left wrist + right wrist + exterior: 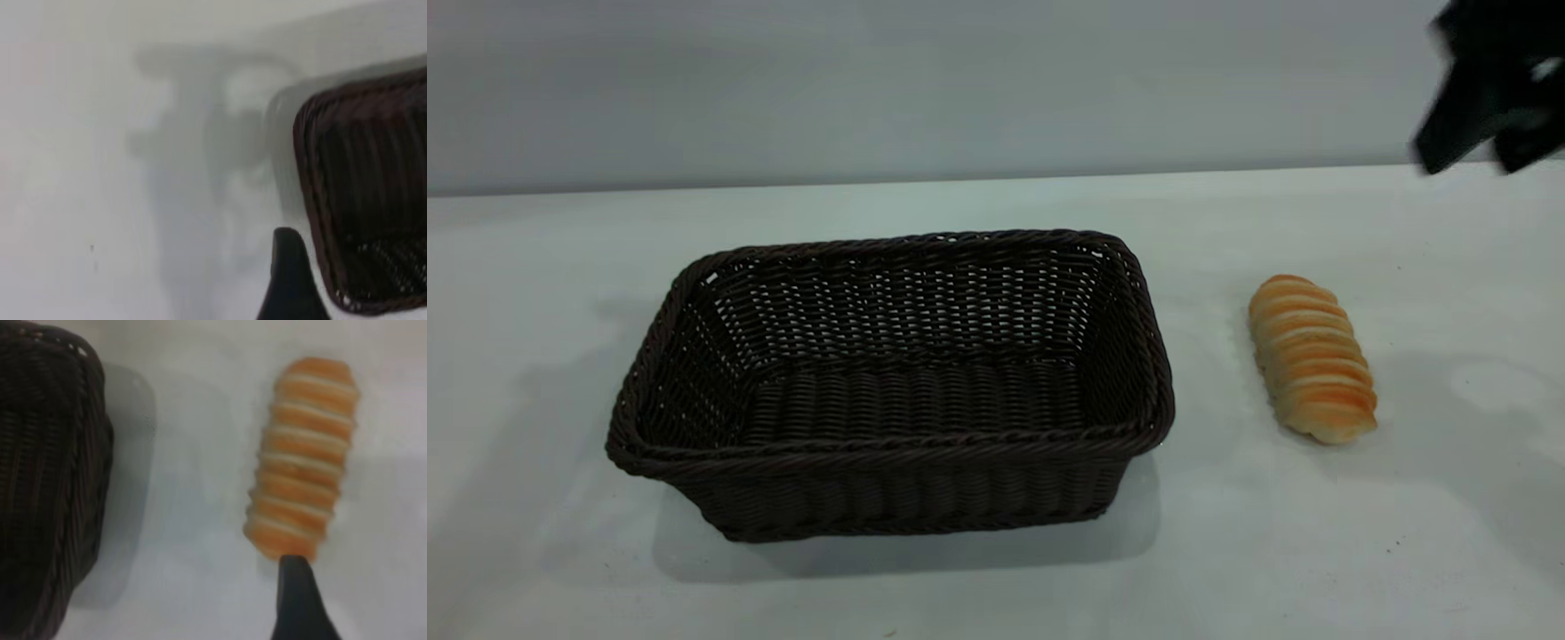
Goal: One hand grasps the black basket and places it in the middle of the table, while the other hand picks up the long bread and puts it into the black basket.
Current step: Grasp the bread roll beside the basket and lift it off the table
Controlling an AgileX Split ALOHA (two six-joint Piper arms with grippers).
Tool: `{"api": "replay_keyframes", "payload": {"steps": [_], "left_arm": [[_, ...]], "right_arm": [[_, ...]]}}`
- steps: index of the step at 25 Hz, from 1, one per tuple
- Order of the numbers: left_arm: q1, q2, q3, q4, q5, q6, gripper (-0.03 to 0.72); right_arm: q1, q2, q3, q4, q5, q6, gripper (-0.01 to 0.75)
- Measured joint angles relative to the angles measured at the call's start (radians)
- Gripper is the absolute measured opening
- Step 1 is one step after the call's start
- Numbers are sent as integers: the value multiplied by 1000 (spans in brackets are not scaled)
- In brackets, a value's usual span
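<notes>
The black basket (889,391) stands empty on the table (996,587), a little left of the middle. The long bread (1312,357) lies on the table to the right of the basket, apart from it. My right gripper (1476,160) hangs open high at the far right, above and behind the bread. In the right wrist view one of its fingers (297,600) points at the bread's near end (303,457), with the basket's corner (47,473) beside it. My left gripper is out of the exterior view. Its one visible finger (288,273) hovers just outside a basket corner (367,193). It holds nothing.
The white table runs back to a plain grey wall (925,80). Bare tabletop lies left of the basket, in front of it, and around the bread.
</notes>
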Motion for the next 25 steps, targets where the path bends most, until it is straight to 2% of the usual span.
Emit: {"api": "replay_keyframes", "payload": {"steps": [10, 19, 21, 22, 25], "left_arm": [[0, -260, 299, 3, -85, 0, 567], [0, -406, 392, 5, -88, -11, 567], [0, -418, 392, 5, -87, -12, 567], [0, -424, 392, 5, -87, -12, 567], [0, -429, 392, 5, -87, -12, 567]], "right_arm": [[1, 305, -103, 63, -137, -35, 450], [67, 468, -108, 284, -208, -221, 448], [69, 490, -110, 316, -224, -227, 413], [68, 494, -110, 328, -226, -227, 370], [62, 489, -120, 330, -211, -227, 167]]}}
